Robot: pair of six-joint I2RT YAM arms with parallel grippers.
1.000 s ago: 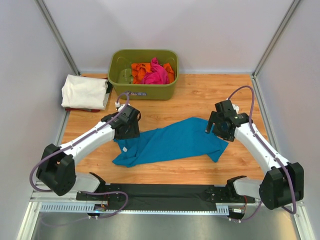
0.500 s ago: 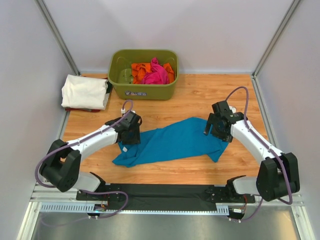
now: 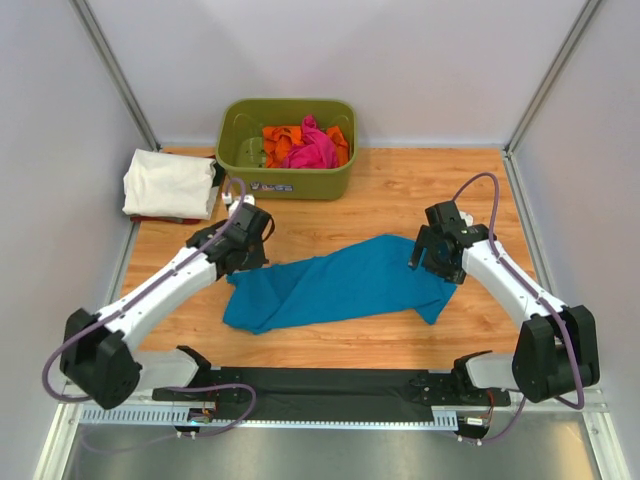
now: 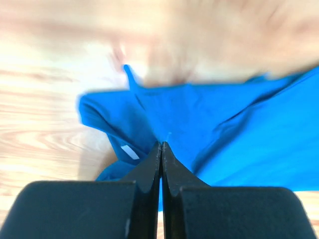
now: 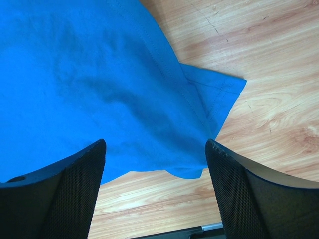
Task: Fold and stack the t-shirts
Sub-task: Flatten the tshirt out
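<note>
**Inspector:** Condition of the item being handled?

**Assistant:** The teal-blue t-shirt is soft, thin knit. It lies crumpled and slantwise on the middle of the wooden table, between the two arms. It is unfolded, with broad creases along its length. In the right wrist view a short sleeve lies flat on the wood, its hem double-stitched. A small white label shows in the left wrist view.

**Inspector:** Grippers?

**Assistant:** The left gripper is at the shirt's upper left edge. Its black fingers are pressed together, and the cloth's folds run up into the tips, so a pinch of fabric is caught there. That view is blurred toward the top. The right gripper hangs over the shirt's right end. Its mesh-textured pads are wide apart and hold nothing.

**Inspector:** Surroundings?

**Assistant:** An olive-green plastic tub, rectangular with rounded corners, stands at the far edge, well apart from the teal shirt. In it a pink t-shirt is bunched on top of an orange t-shirt. A white t-shirt sits folded into a neat block at the far left corner, just beside the tub. Something dark shows under it, too little to identify.

**Inspector:** Obstructions?

**Assistant:** Plain grey walls close three sides. A purple cable loops above the right wrist, off the cloth.
</note>
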